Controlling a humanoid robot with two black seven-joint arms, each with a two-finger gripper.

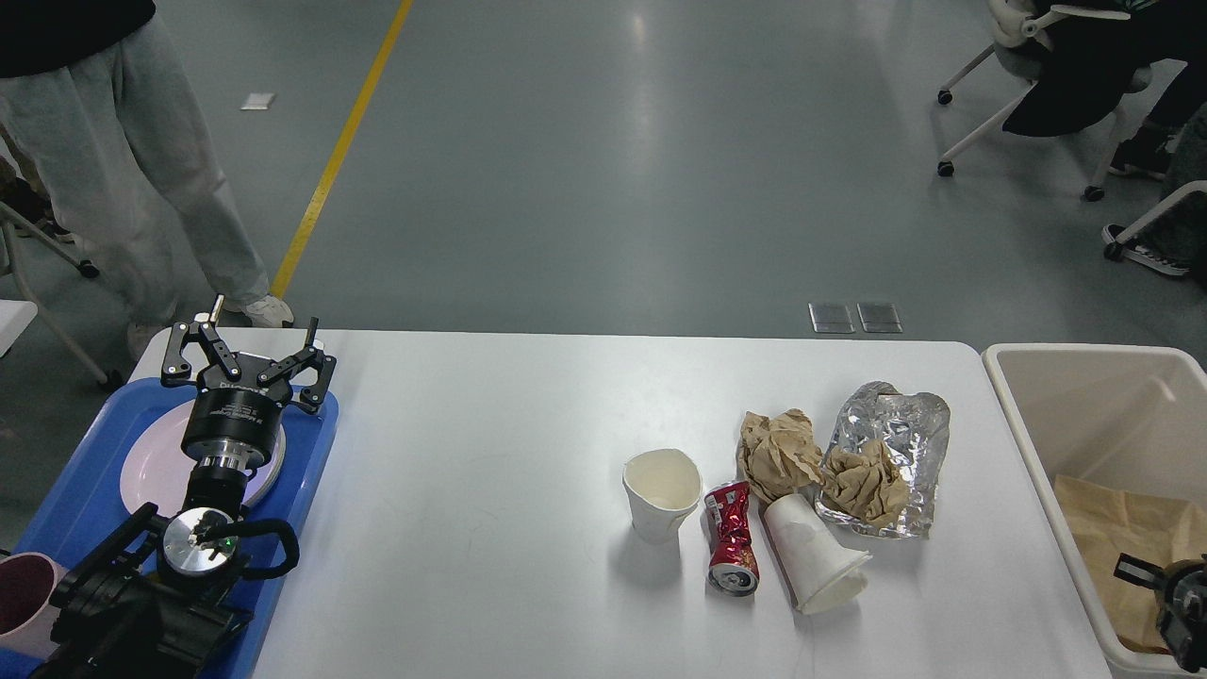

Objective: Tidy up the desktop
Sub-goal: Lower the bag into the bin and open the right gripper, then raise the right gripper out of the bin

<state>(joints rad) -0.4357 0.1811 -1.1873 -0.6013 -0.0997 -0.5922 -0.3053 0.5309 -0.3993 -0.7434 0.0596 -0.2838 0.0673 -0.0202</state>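
The white desktop (490, 490) holds a cluster of litter at centre right: an upright white paper cup (661, 493), a crushed red can (732, 550), a white paper cup on its side (816, 556), a crumpled brown paper ball (777, 453), and crinkled silver foil (896, 429) with another brown paper wad (863, 483) on it. My left gripper (247, 351) is open and empty over the blue tray's far end. My right gripper (1169, 589) is low inside the beige bin, dark and partly cut off, by a brown paper bag (1122, 523) that lies in the bin.
The blue tray (66, 490) at the left holds a pale pink plate (151, 462) and a pink cup (24, 594). The beige bin (1037, 358) stands off the desktop's right edge. A person (123, 151) stands at the far left, and office chairs (1037, 85) at the far right.
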